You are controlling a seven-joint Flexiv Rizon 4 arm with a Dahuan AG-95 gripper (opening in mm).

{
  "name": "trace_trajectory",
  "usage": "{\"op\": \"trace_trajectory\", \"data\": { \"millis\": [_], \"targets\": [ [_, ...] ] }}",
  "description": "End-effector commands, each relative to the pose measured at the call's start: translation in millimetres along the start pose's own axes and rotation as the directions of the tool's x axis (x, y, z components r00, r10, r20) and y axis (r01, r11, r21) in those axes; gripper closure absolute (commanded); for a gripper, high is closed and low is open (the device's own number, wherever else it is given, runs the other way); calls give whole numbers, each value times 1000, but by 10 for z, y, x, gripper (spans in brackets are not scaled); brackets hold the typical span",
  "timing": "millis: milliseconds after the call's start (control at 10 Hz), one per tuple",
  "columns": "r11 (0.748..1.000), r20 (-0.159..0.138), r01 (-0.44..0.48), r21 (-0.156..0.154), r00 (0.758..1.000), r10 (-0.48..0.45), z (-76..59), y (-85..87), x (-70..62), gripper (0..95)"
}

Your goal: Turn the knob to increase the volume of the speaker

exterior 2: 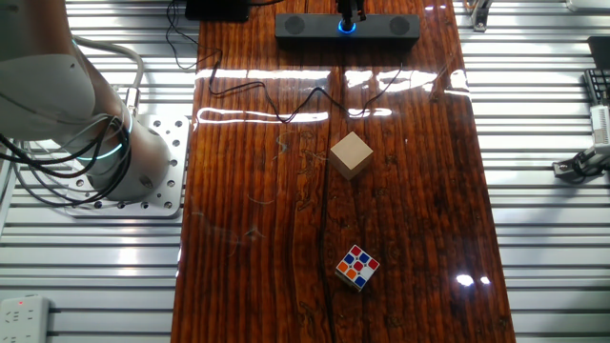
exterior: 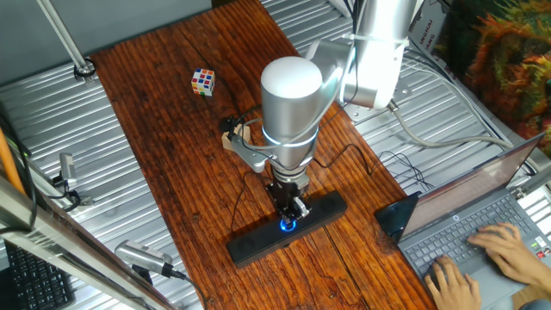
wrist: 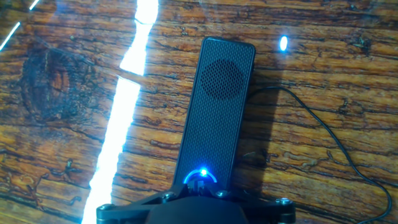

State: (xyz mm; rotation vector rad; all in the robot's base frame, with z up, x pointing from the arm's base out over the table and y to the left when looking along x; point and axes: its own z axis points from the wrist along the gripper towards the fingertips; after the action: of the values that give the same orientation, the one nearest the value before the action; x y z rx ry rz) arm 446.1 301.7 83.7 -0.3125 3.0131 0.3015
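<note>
My workspace: a dark wooden table [exterior: 172,129] on ribbed metal flooring [exterior 2: 553,238].
Bright glare streaks my tabletop. A laptop [exterior: 482,215] sits at four o'clock, a puzzle cube [exterior: 203,81] at eleven, and a wooden block [exterior 2: 351,154] mid-table.

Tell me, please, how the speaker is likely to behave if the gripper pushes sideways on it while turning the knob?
The speaker lies long and flat on the wooden table, so it probably will not tip. It looks slim and light, so it may slide or pivot under the gripper at the knob. Its thin cable seems too slack to restrain it.
</note>
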Motion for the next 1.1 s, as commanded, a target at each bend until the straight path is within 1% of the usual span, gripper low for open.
{"op": "trace_trajectory", "data": {
  "millis": [100,1100],
  "targets": [
    [1000,2,1,-3,1000,-1,-11,-1,0,950],
    [1000,7,-3,4,1000,3,-15,2,-1,950]
  ]
}}
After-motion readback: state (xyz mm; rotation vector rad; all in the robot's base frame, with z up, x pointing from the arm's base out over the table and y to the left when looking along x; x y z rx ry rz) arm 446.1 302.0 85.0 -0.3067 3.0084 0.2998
